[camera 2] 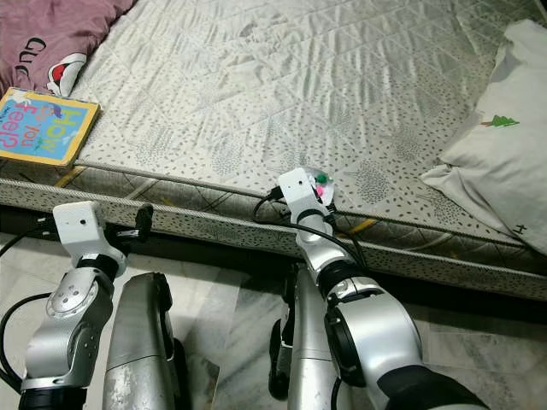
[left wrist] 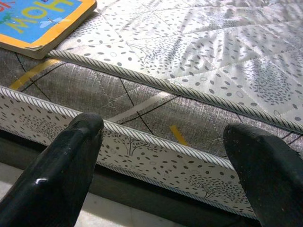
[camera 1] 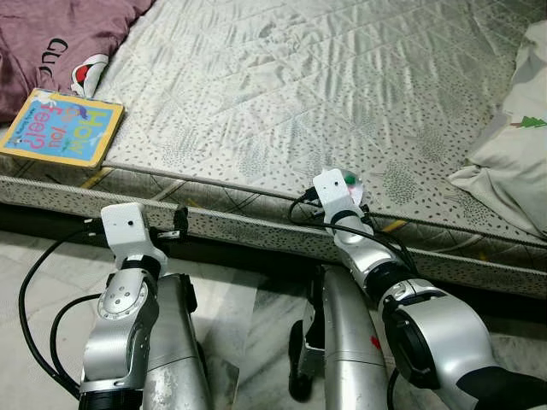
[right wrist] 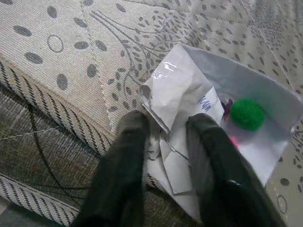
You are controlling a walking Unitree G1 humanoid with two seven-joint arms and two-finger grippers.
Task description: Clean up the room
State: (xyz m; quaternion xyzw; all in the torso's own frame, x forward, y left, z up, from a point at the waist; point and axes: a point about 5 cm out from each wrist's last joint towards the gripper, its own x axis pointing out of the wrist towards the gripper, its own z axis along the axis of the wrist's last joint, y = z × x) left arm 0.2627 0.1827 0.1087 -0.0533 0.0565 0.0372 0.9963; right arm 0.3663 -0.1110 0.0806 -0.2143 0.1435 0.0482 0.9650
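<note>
The quilted mattress (camera 1: 282, 77) is pale grey-green, printed with small dark dots, ringed circles and tree-like sprays; its side band (left wrist: 142, 109) is darker grey with black crossing lines and yellow dashes, edged in striped cord. The square board book (camera 1: 60, 126) has a blue cover, yellow border and red and yellow lettering. The maroon pillow (camera 1: 60, 38) carries black letters. The white pillow (camera 2: 504, 162) bears a small green tree motif. The crumpled white paper (right wrist: 189, 109) shows blue writing, beside a fuzzy green pom-pom (right wrist: 247, 114) and something pink.
</note>
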